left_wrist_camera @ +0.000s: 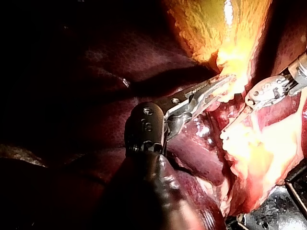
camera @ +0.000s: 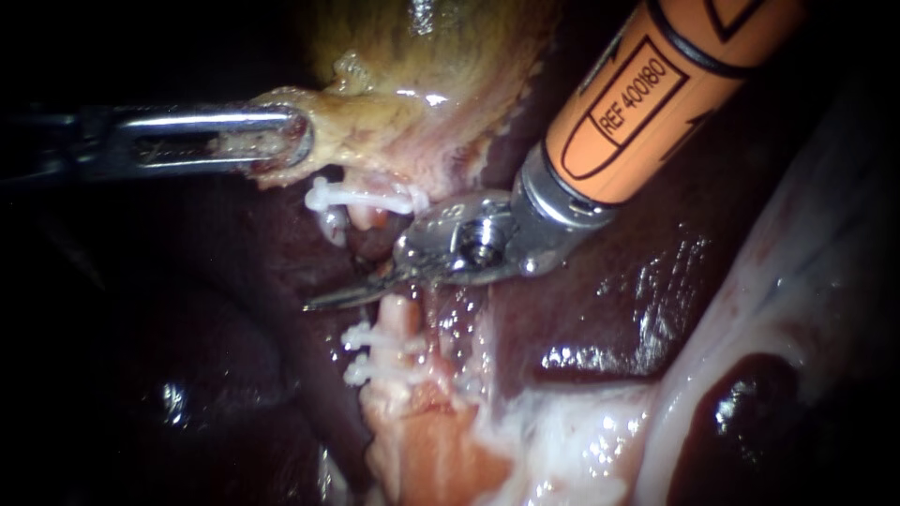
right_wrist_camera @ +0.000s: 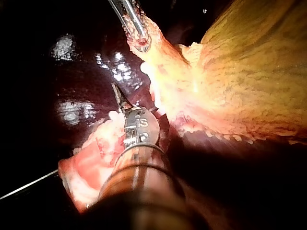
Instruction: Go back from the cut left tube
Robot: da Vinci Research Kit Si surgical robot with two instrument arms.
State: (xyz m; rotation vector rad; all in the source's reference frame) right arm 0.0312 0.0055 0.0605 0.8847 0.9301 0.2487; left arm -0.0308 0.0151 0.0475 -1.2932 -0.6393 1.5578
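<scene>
Tube (camera: 401, 323) parted — between its ends lie right instrument's (camera: 342, 297) jaws.

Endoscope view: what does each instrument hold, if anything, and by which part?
Left instrument grips the gallbladder by its pale edge near a clip; right instrument holds nothing.

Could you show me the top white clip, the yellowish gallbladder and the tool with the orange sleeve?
Upper clip (camera: 361, 197): endoscope view, on its white bar.
Gallbladder (camera: 459, 66): endoscope view, on its yellow wall.
Right instrument (camera: 319, 301): endoscope view, near the thin tip of its metal end.
</scene>
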